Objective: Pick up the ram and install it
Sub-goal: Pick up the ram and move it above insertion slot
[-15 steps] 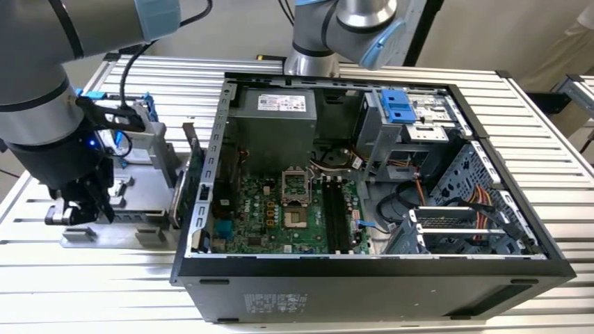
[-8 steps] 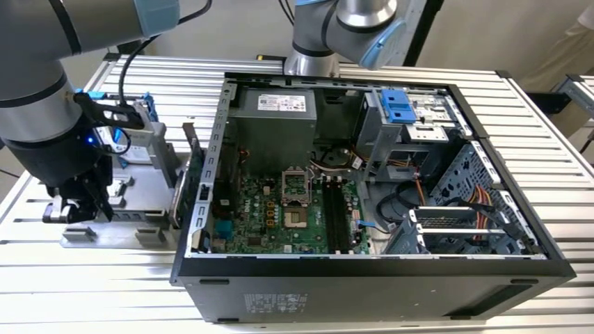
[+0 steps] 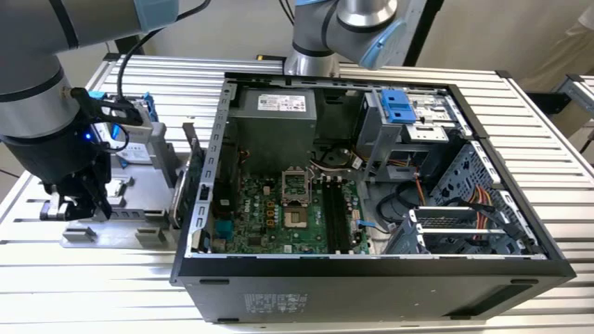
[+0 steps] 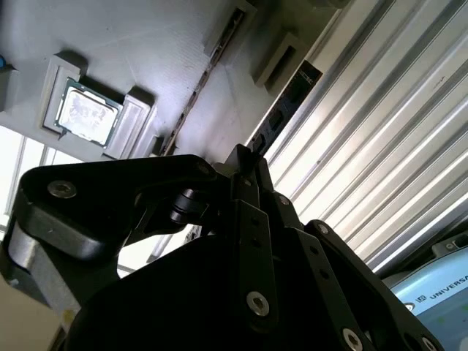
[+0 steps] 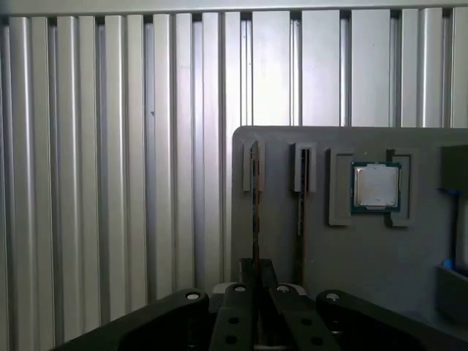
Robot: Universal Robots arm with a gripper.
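Two thin sticks are on edge, one in a slot of a grey parts tray (image 5: 365, 263), the other held above it. The ram (image 5: 254, 190) is the one farther from the CPU, and its dark chips show in the second wrist view (image 4: 287, 101). My gripper (image 5: 257, 265) is low over the tray at the exterior view's left (image 3: 79, 207). Its fingers are drawn close together astride the near end of the ram, which is lifted out of its slot. The other stick (image 5: 301, 194) lies parallel, untouched. The motherboard's long dark memory slots (image 3: 332, 217) sit inside the open computer case (image 3: 371, 275).
A square silver CPU (image 5: 376, 186) rests in a tray pocket beyond the second stick. A hard drive in a blue bracket (image 3: 130, 136) stands at the tray's back. A second robot arm (image 3: 343, 28) rises behind the case. The table is ribbed aluminium (image 5: 110, 183).
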